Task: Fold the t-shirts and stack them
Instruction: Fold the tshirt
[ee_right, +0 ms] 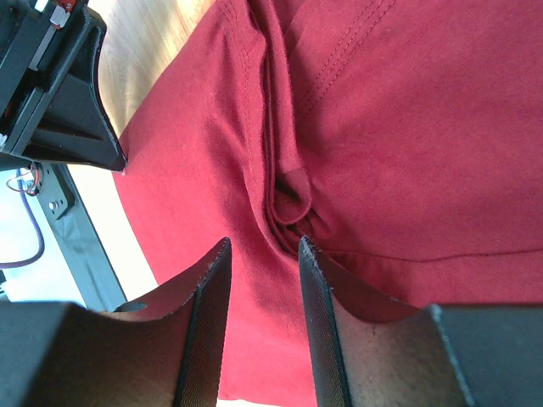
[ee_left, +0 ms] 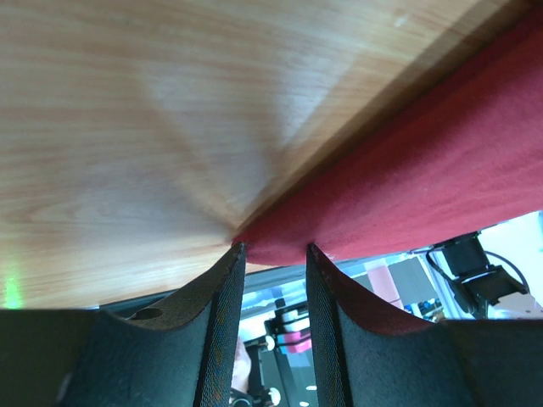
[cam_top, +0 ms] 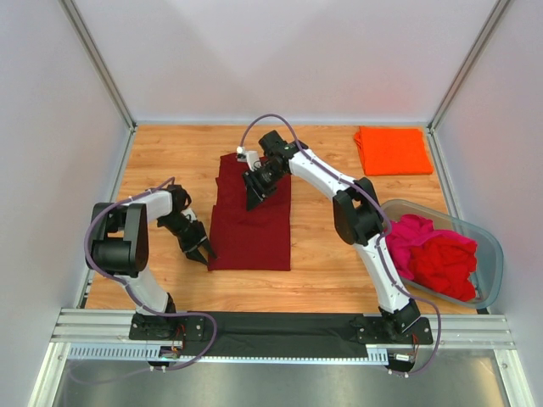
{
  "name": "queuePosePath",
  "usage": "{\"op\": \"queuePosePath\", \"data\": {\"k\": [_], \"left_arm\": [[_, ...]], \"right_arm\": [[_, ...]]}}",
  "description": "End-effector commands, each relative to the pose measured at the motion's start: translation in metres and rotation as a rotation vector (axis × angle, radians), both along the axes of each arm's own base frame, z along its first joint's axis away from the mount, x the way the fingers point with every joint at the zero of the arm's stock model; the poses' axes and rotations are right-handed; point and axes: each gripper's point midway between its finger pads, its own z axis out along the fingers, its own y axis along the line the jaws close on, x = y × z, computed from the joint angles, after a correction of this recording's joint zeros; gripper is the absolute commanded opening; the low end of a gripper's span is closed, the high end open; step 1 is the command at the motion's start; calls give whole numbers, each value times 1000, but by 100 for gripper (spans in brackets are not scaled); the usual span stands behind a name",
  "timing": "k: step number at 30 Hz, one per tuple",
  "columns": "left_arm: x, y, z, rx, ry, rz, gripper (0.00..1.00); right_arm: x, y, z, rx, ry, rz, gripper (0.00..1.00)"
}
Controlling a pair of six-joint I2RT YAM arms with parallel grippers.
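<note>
A dark maroon t-shirt (cam_top: 251, 227) lies partly folded on the wooden table, with a narrower folded strip at its far end. My left gripper (cam_top: 202, 252) sits low at the shirt's near-left corner. In the left wrist view its tips (ee_left: 273, 248) touch the maroon edge (ee_left: 407, 178), open, with nothing between them. My right gripper (cam_top: 253, 199) hovers over the shirt's middle, open, just above a puckered fold (ee_right: 288, 199) in the right wrist view. A folded orange t-shirt (cam_top: 392, 150) lies at the far right. Magenta (cam_top: 407, 236) and red (cam_top: 445, 264) t-shirts are bunched in the tub.
The grey translucent tub (cam_top: 490, 254) stands at the right edge of the table. White walls with metal posts close in the table on three sides. A black mat and aluminium rails (cam_top: 280, 326) run along the near edge by the arm bases.
</note>
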Motion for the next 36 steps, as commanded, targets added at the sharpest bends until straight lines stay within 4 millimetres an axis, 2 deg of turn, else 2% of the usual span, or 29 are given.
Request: {"op": "queuePosePath", "data": {"k": [1, 10, 20, 24, 29, 34, 36], "left_arm": [[8, 2, 1, 9, -24, -16, 42], [10, 1, -4, 13, -13, 0, 42], [13, 1, -5, 18, -5, 6, 41], [14, 2, -5, 25, -3, 9, 41], [12, 3, -6, 31, 2, 8, 41], [12, 3, -8, 33, 7, 8, 41], [12, 4, -8, 34, 7, 8, 41]], "right_arm": [[1, 7, 1, 21, -53, 34, 38], [9, 9, 0, 24, -87, 29, 40], [6, 15, -3, 62, -66, 45, 47], [6, 16, -4, 69, -64, 49, 40], [7, 14, -7, 65, -57, 43, 43], [7, 13, -10, 68, -44, 41, 35], [6, 13, -10, 72, -37, 43, 37]]}}
